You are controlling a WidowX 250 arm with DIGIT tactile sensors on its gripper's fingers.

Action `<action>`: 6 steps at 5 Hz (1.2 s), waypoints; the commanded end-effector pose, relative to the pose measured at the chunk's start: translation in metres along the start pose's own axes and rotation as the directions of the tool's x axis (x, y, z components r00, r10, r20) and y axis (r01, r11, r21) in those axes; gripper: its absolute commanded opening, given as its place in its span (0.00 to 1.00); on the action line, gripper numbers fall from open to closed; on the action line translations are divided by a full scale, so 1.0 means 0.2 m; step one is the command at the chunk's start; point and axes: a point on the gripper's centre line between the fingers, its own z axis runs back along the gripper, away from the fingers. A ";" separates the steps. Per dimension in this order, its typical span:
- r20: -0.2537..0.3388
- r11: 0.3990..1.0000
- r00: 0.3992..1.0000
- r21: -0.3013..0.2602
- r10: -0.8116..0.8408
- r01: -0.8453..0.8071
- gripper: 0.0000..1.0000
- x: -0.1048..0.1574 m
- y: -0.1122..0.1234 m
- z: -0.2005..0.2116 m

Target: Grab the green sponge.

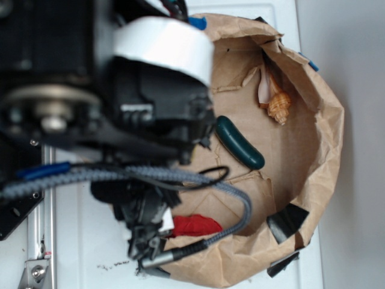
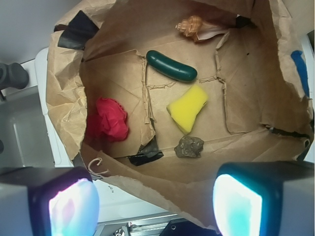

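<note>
Paper bag (image 2: 64,98) holds yellow sponge (image 2: 187,107), cucumber (image 2: 171,65), rock (image 2: 189,146), red cloth (image 2: 108,119), probably a shell (image 2: 189,25); jaws wide, empty.

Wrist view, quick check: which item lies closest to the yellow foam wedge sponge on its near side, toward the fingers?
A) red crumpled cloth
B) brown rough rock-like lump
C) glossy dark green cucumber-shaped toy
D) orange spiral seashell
B: the brown rough rock-like lump sits just below the narrow end of the yellow foam wedge sponge, on the side of the paper bag toward the fingers.
</note>
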 end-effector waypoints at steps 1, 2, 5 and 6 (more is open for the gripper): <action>0.093 0.989 0.989 0.089 0.114 -0.122 1.00 0.17 0.13 -0.21; 0.124 0.981 0.981 0.108 0.147 -0.160 1.00 0.28 0.19 -0.34; 0.018 0.990 0.990 0.026 0.140 -0.141 1.00 0.38 0.19 -0.68; 0.005 0.991 0.992 0.039 0.127 -0.127 1.00 0.35 0.20 -0.72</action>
